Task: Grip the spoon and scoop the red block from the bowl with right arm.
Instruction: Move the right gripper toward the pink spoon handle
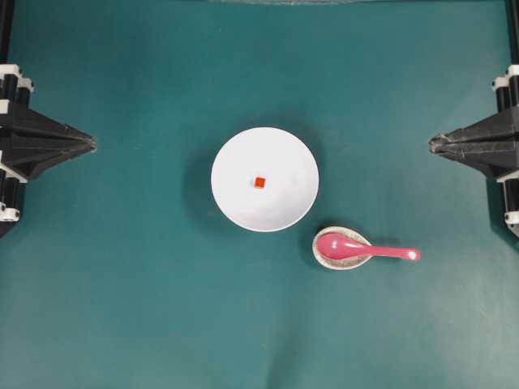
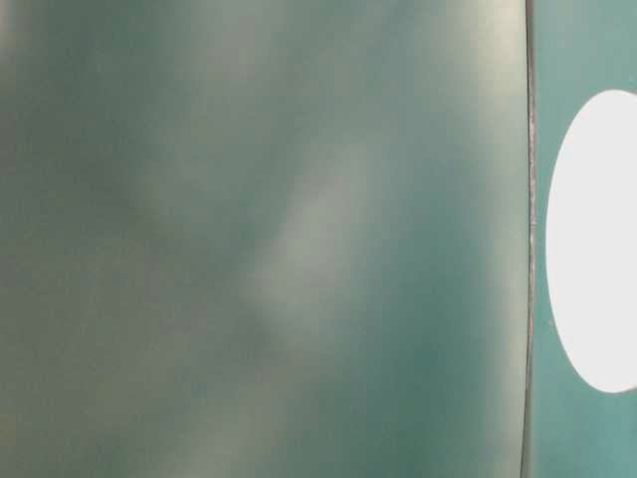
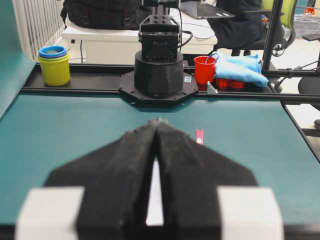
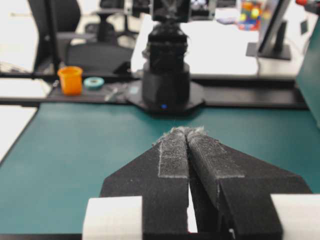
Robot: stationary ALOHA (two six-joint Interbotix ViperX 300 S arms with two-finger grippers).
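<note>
The teal table (image 1: 122, 308) was seen from overhead, taking up nearly the whole view. At its middle the bowl (image 1: 231, 154) was set: large, round, plain white, the widest dish in sight. In the table-level view only a bright white oval at the right edge could be made out, the rest being blurred green.

Just beside the bowl, toward the lower right in the overhead view, the spoon (image 1: 365, 248) was laid, glossy pink-red, with a deep oval scoop and a short straight handle. Its scoop was rested in a small speckled beige spoon rest (image 1: 323, 258), while the handle was pointed toward the right side of the table, a glint of light being shown at its end. From the left wrist view only a small pink-red sliver of it was visible past the fingertips.

The red block (image 1: 259, 182), a tiny red-orange cube, was placed at the centre of the bowl's floor.

The left gripper (image 1: 92, 144) and the right gripper (image 1: 433, 144) were parked at opposite edges, well apart from the dishes, each with its jaws pressed together on nothing.
</note>
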